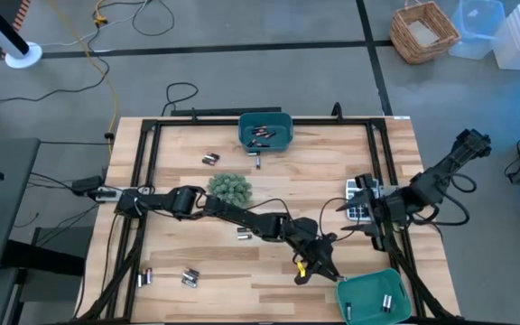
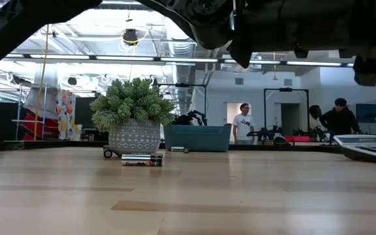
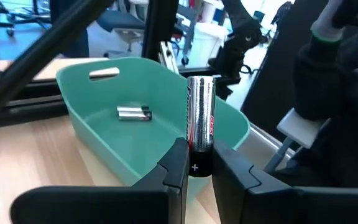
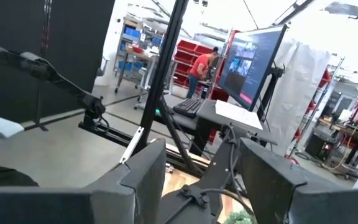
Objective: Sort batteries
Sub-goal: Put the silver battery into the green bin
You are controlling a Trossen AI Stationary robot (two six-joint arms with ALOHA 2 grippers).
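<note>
My left gripper (image 3: 199, 167) reaches across the table to the near-right teal bin (image 1: 373, 296) and is shut on a silver battery (image 3: 199, 118) with a dark end. It shows in the high view as my left gripper (image 1: 321, 268), just left of that bin. Two batteries (image 3: 133, 113) lie on the bin's floor. Loose batteries (image 1: 210, 159) (image 1: 245, 233) (image 1: 190, 277) lie on the wood. My right gripper (image 4: 201, 171) is open and holds nothing; it waits near the calculator (image 1: 361, 200). My left gripper pinches the battery by its dark end marked with a plus (image 3: 195, 165), between the two fingers (image 3: 176, 163). The fingers lie across the battery. Its silver body (image 3: 199, 106) sticks out free of the fingers, in front of the bin's rim (image 3: 232, 138). It touches nothing else.
A second teal bin (image 1: 265, 131) with batteries stands at the far edge. A potted plant (image 1: 230, 187) stands mid-table, with a battery (image 2: 142, 159) in front of it. A small yellow tag (image 1: 301, 267) is on my left gripper. A black frame (image 1: 143, 171) edges the table. People stand in the room beyond.
</note>
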